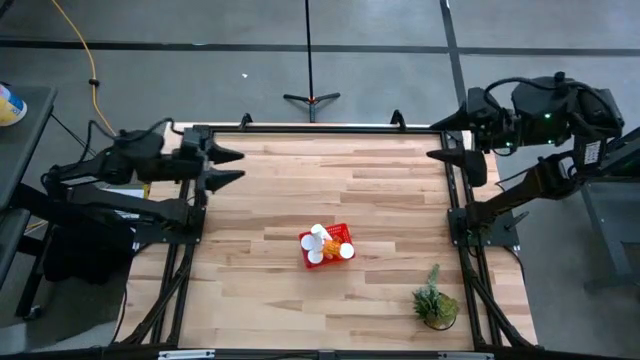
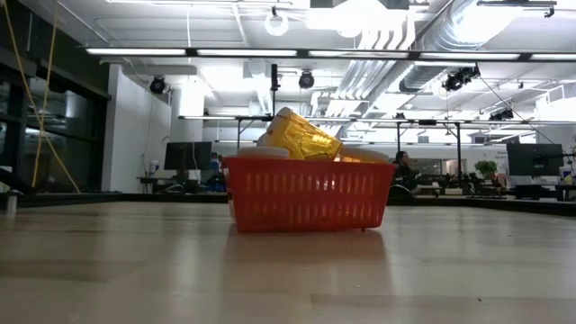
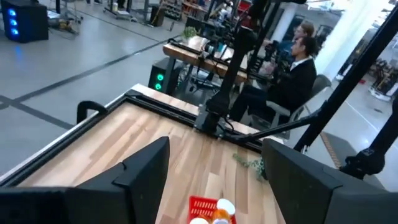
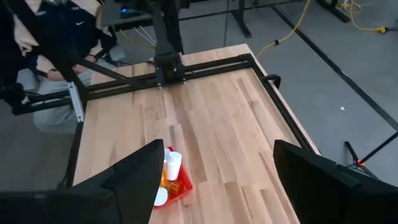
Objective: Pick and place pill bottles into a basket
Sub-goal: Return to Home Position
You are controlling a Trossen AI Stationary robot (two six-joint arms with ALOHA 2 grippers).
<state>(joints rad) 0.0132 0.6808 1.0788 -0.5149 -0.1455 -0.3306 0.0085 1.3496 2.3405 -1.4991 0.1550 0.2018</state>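
Though low-sided, basket (image 2: 306,193) full of pill bottles (image 2: 301,137)

Bare table (image 1: 300,185) around basket (image 2: 306,193), plant (image 1: 436,300) toward one corner

**4 views, 1 scene.**

- **High view:** overhead, facing down at a slant. Far enough to hold the whole table (image 1: 300,190), both arms at its left and right edges, and the floor around it.
- **Low view:** at board level, facing level into the room. The basket (image 2: 306,193) stands near, mid-frame.
- **Left wrist view:** raised at the table's left edge, angled down across the boards between the 2 fingers of the left gripper (image 3: 214,144). Seated people (image 3: 298,68) show beyond the opposite rail.
- **Right wrist view:** counterpart from the right edge, between the 2 fingers of the right gripper (image 4: 219,143).
- **Shared:** basket in all 4 views; potted plant (image 1: 436,298) in the high and left wrist views.
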